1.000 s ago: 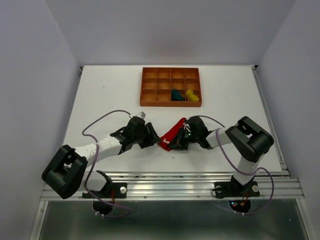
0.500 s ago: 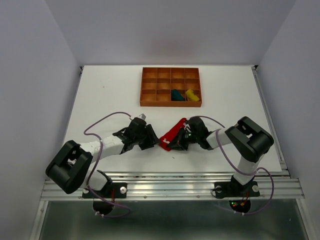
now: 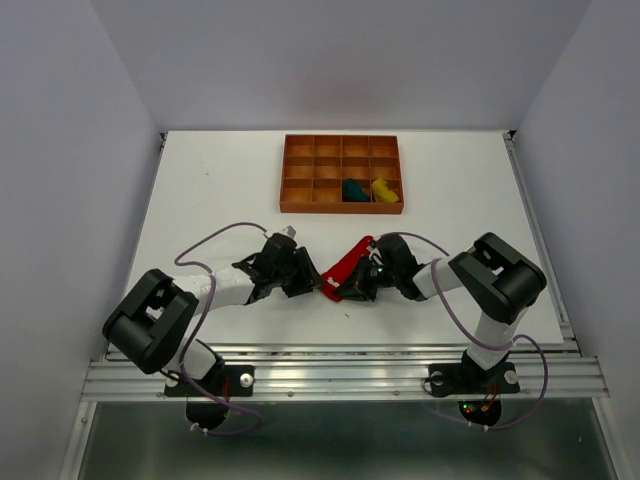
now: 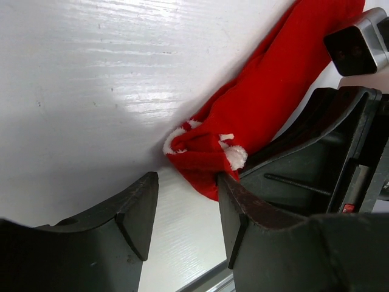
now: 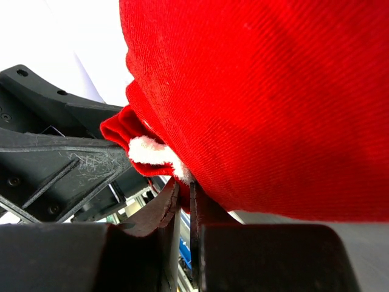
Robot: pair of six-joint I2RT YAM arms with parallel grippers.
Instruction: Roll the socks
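Your right hand (image 5: 184, 210) has its jaws pressed together. A thin edge of the red sock (image 5: 273, 103) looks to be pinched between them, though the fabric fills so much of that wrist view that you can't see the grip cleanly. The sock lies beneath and beside that hand, and a tuft of white lining shows at its folded end.

Your left hand (image 4: 185, 204) stands roughly half open with nothing between its fingers (image 4: 137, 210). The sock's bunched end lies on the desk (image 4: 91, 91) just ahead of the gap, touching the tip of the finger on the right of that view.

From above, the two hands meet near the front middle of the desk, tips almost together. The red sock runs from them diagonally up and to the right, lying partly under your right hand. Well apart, toward the back, sits the orange-brown tray (image 3: 300, 208). The teal sock (image 3: 353, 189) and the yellow sock (image 3: 384, 190), both bundled, fill neighbouring compartments at the right-hand end of its nearest row.
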